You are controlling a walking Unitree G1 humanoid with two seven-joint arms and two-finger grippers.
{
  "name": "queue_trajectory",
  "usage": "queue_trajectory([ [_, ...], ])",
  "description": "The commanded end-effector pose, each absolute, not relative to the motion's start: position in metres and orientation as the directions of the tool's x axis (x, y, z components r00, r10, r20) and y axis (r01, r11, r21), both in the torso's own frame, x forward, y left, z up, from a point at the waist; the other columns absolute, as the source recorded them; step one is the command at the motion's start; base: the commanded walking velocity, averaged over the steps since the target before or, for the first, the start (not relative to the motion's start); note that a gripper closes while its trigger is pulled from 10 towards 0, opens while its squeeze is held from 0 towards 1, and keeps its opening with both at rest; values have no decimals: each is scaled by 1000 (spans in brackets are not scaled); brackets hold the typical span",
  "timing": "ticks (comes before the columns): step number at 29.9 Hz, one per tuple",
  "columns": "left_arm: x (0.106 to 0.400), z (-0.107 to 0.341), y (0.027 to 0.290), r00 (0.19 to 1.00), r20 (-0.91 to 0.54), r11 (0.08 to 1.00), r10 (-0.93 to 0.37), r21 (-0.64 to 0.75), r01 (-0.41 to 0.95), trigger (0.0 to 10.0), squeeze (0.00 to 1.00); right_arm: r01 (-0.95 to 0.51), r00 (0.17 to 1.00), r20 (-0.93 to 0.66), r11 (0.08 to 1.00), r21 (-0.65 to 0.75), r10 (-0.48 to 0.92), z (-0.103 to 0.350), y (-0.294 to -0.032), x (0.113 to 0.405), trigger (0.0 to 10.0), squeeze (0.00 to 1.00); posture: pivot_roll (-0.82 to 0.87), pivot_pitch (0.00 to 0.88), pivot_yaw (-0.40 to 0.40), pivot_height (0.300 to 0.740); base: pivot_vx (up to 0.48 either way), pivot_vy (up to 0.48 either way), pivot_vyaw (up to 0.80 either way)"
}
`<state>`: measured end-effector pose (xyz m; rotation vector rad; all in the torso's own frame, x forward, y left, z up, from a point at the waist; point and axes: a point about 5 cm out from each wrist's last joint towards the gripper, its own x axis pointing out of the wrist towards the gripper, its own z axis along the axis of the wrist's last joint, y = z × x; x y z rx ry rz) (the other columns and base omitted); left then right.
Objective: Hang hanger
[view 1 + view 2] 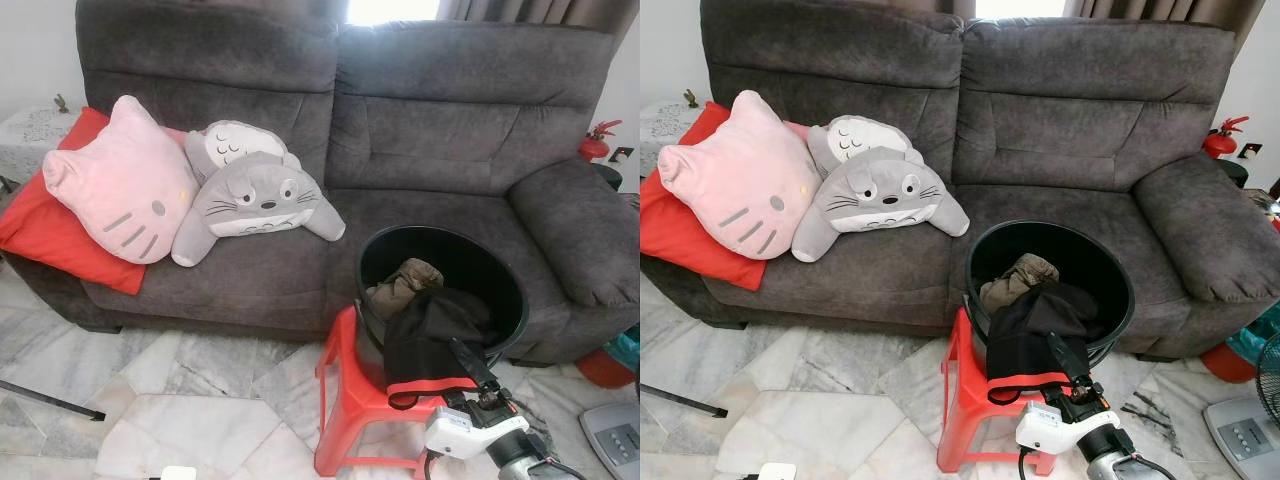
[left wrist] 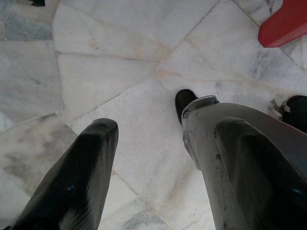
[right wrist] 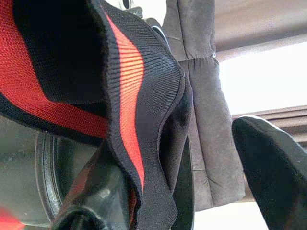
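Our right gripper [image 1: 1072, 375] sits nearest, low at five o'clock, its fingers [image 3: 268, 167] spread apart at the hem of a black garment with a red band [image 1: 1025, 345]. In the right wrist view that ribbed hem drapes over one finger while the other stands clear of it, so we cannot tell whether anything is truly gripped. We cannot make out a hanger.

That garment hangs over the near rim of a black bucket [image 1: 1110, 262], which also holds a brown cloth [image 1: 1018, 278] toward its ten o'clock side. Under the bucket stands a red plastic stool [image 1: 962, 400] on the marble floor [image 1: 830, 385].

Our left gripper [image 2: 158, 172] points down at that floor, its fingers wide apart and holding nothing.

Beyond, at twelve o'clock, runs a grey sofa [image 1: 1060, 130]. At ten o'clock on its seat lie a grey plush toy [image 1: 878, 195], a pink cat cushion [image 1: 740, 180] and a red cushion [image 1: 680, 240] beneath. A red fire extinguisher [image 1: 1220, 140] stands at two o'clock behind the armrest.
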<state>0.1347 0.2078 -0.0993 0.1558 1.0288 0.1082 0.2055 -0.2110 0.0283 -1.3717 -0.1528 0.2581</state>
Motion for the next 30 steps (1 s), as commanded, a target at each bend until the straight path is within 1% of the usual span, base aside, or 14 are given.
queue_trajectory([
  [1,125,-103,205,476,-866,985,153,172,-3,10000,0,-84,962,-33,179,-980,271,32,-213,206,0,0,-129,0,-56,740,0,0,0],
  [11,125,-103,206,475,-867,985,154,174,-1,10000,0,-94,968,-47,187,-978,245,28,-215,210,0,0,-127,0,-57,740,0,0,0],
  [20,125,-103,206,475,-867,985,153,174,-1,10000,0,-142,973,-99,205,-968,207,23,-218,217,0,0,-128,0,-54,740,0,0,0],
  [21,125,-103,206,474,-867,985,154,174,-1,10000,0,-146,973,-102,209,-967,207,22,-218,218,196,0,-129,0,-54,740,0,0,0],
  [22,125,-103,206,474,-867,985,154,175,-1,10000,0,-149,973,-105,210,-966,207,22,-218,218,1529,0,-129,0,-54,740,0,0,0],
  [23,125,-104,206,474,-867,985,155,175,-1,10000,0,-149,973,-105,210,-966,207,22,-217,219,9765,0,-129,0,-54,740,0,0,0],
  [24,125,-104,206,474,-867,984,155,176,-1,10000,0,-149,973,-105,211,-966,207,22,-217,220,9765,0,-129,0,-54,740,0,0,0],
  [25,124,-104,206,474,-867,984,156,176,-2,10000,0,-150,972,-105,213,-965,208,22,-217,220,10000,0,-126,0,-54,740,0,0,0],
  [30,124,-104,206,474,-866,984,157,177,-3,10000,0,-141,968,-87,220,-965,237,24,-212,222,10000,0,-127,0,-53,740,0,0,0],
])
